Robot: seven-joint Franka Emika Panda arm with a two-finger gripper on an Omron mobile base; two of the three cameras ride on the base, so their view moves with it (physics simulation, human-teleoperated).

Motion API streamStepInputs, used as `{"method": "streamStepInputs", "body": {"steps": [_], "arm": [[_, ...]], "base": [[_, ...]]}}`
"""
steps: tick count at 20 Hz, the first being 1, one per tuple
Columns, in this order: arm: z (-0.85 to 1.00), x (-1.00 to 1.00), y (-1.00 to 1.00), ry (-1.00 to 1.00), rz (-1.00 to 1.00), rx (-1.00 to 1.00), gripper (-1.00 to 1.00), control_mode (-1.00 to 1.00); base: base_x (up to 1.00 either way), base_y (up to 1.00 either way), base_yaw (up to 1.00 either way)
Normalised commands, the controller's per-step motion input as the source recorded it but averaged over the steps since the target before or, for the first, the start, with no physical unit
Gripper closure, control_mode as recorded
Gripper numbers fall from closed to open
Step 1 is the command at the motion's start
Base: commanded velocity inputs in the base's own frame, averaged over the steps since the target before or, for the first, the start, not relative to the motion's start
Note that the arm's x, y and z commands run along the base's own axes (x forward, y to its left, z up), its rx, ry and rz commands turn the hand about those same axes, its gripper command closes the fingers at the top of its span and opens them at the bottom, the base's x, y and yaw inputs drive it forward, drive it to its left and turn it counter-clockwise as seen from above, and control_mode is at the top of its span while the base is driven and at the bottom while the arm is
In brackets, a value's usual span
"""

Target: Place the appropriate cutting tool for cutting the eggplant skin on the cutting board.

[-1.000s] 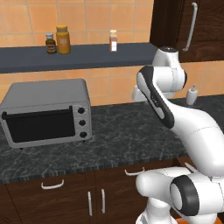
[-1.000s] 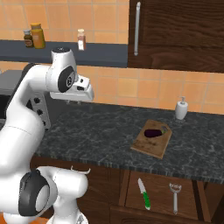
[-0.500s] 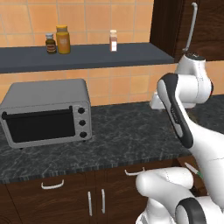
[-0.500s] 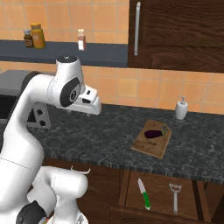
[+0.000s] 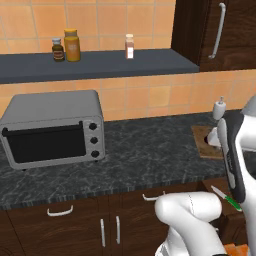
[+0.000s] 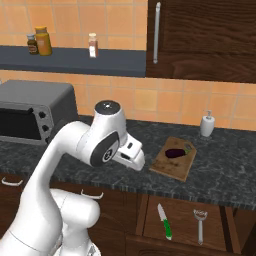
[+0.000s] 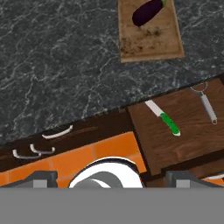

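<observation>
Currently logged: slim green-handled knife w/ silvery pointed blade (image 6: 165,222) lay in open wooden drawer (image 6: 180,240), beside metal peeler (image 6: 199,224). Dark purple oblong eggplant (image 6: 175,152) sat on flat light-brown wooden board (image 6: 172,165). Gripper state: open, empty.

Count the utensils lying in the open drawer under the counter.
2. The green-handled knife lies at the drawer's left in the right base view; the metal peeler lies to its right. More may be hidden further back under the counter.
</observation>
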Motion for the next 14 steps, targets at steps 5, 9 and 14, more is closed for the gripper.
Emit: {"method": "streamStepInputs", "body": {"steps": [5, 9, 14], "arm": [[-0.49, -0.4, -0.87, 0.06, -0.2, 0.01, -1.0, -1.0], [-0.41, 0.0, -0.74, 0.1, -0.07, 0.0, -1.0, -1.0], [-0.53, 0.01, -0.57, 0.07, 0.0, 0.01, -1.0, -1.0]], "base": [[0.0, 0.0, 0.0], [0.0, 0.0, 0.0], [0.0, 0.0, 0.0]]}}
